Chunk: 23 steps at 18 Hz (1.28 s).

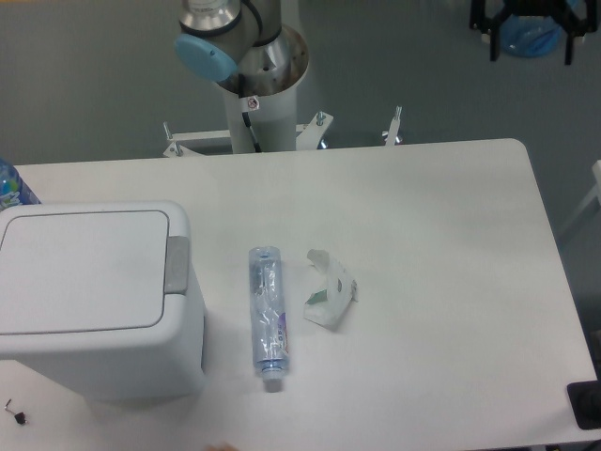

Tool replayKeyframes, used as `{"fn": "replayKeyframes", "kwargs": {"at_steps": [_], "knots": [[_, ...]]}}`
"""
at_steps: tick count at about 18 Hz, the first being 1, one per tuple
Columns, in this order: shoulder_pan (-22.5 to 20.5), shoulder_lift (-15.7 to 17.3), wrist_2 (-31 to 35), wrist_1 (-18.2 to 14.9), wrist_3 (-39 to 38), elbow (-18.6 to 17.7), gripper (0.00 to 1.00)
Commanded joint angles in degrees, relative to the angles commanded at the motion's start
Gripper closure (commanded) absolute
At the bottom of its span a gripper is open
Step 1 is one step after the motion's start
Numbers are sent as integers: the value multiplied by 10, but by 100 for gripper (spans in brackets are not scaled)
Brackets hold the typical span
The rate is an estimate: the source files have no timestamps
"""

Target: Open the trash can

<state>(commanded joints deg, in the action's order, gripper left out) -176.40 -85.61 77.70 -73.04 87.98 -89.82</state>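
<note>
The trash can (pixel 94 301) is a big white boxy bin at the table's left front. Its flat white lid (pixel 80 272) lies down shut, and the grey push tab (pixel 177 264) sits on the lid's right edge. My gripper (pixel 531 52) shows at the top right corner as a black two-pronged part with a blue object behind it, partly cut off by the frame edge. It is high above the floor behind the table, far to the right of the bin. Its two black fingers (pixel 492 45) stand wide apart with nothing between them.
A clear crushed plastic bottle (pixel 267 315) lies lengthwise just right of the bin. Beside it lies a crumpled white wrapper (pixel 330 291). The arm's base column (pixel 254 85) rises behind the table's back edge. A blue bottle top (pixel 11 186) peeks in at far left.
</note>
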Motion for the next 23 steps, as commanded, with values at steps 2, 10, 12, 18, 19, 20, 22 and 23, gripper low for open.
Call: {"fn": "replayKeyframes", "kwargs": {"at_steps": [2,10,12,18,19,20,22,23], "knots": [[1,0,0,0,-1,-1,0],[73,-24,2,36,-179,9,0],[94,-33,1,47,-257,18,0],[158,-45,-4,63,-379,20,0],[171,-48,-4,63,-398,21,0],[183,-50,-4,64,-423,21,0],[208,-56,-6,79,-478,23,0],[222,-59,-7,88,-506,23,0]]}}
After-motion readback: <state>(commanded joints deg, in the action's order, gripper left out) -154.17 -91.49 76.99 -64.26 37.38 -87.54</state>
